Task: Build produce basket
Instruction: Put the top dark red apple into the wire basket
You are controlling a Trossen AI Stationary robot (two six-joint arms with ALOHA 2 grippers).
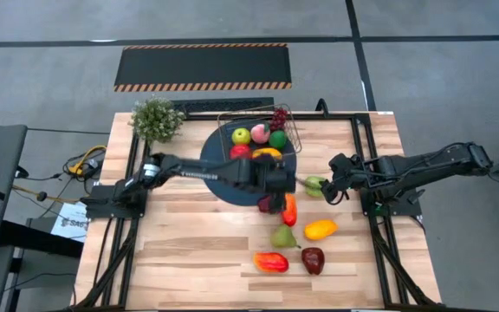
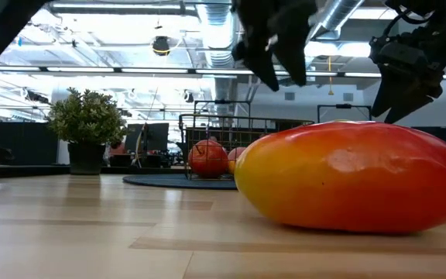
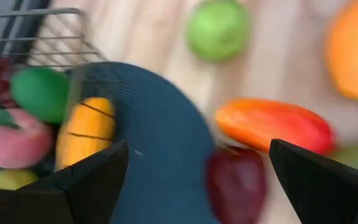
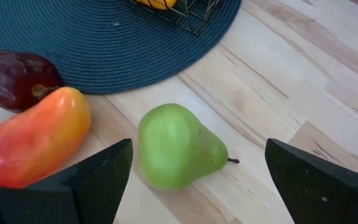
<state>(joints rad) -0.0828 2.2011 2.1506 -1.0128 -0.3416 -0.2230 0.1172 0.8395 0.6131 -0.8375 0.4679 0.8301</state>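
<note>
Hovering with jaws apart, your left gripper hangs over a dark red fruit at the blue mat's five o'clock edge, gripping nothing. Your right gripper, jaws apart too, sits above a green pear on the table. At twelve o'clock of the mat stands the basket, already carrying several fruits; more lie loose at four to five o'clock.

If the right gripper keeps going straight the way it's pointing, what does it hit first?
Most likely the green pear: it lies right ahead between the open right gripper fingers. Beyond it lie the blue mat and the basket. Depth is hard to judge.
</note>
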